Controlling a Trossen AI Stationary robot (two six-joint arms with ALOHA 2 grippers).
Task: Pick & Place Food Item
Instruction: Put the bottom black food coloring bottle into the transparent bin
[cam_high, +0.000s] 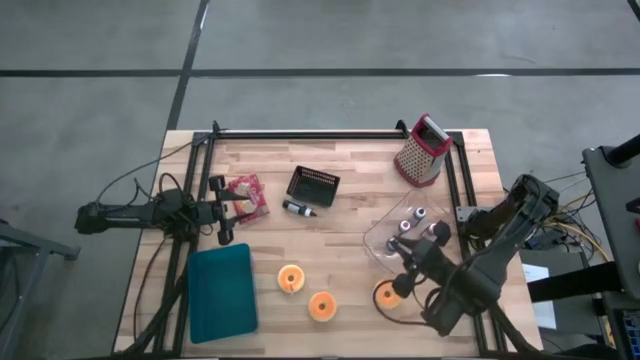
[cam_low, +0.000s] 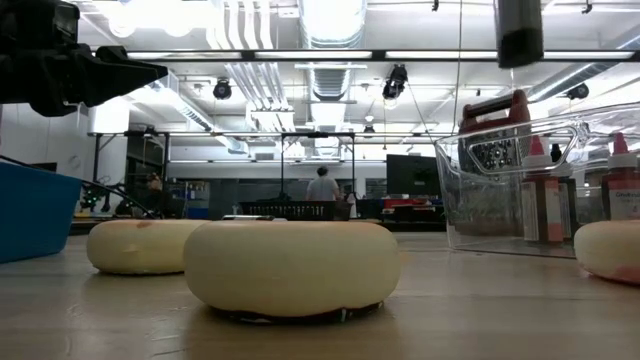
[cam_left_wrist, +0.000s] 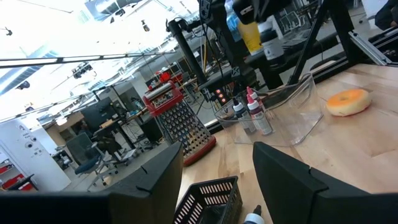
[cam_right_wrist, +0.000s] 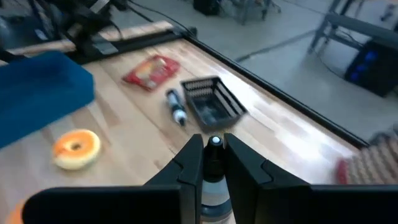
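Three orange donuts (cam_high: 290, 279) (cam_high: 322, 306) (cam_high: 386, 293) lie flat on the wooden table, the right one partly under my right arm. A clear container (cam_high: 383, 243) at the right holds red-capped bottles (cam_left_wrist: 249, 115). Above it my right gripper (cam_right_wrist: 213, 146) is shut on a dark-capped bottle (cam_right_wrist: 213, 163), which hangs above the container in the low view (cam_low: 518, 30). My left gripper (cam_high: 222, 212) waits open at the table's left, nothing between its fingers (cam_left_wrist: 149, 180). My right gripper pinches the bottle by its cap (cam_right_wrist: 213, 155) between its two fingers (cam_right_wrist: 189, 165), one on each side. The fingers slant down from the table's near right. The bottle hangs upright below them, lifted clear of the container and the table.
A blue tray (cam_high: 222, 292) lies at the near left. A red snack packet (cam_high: 246, 195), a black basket (cam_high: 313, 184) and a small bottle sit mid-table. A red-handled grater (cam_high: 422, 150) stands at the far right. Black frame rails (cam_high: 330, 135) border the table.
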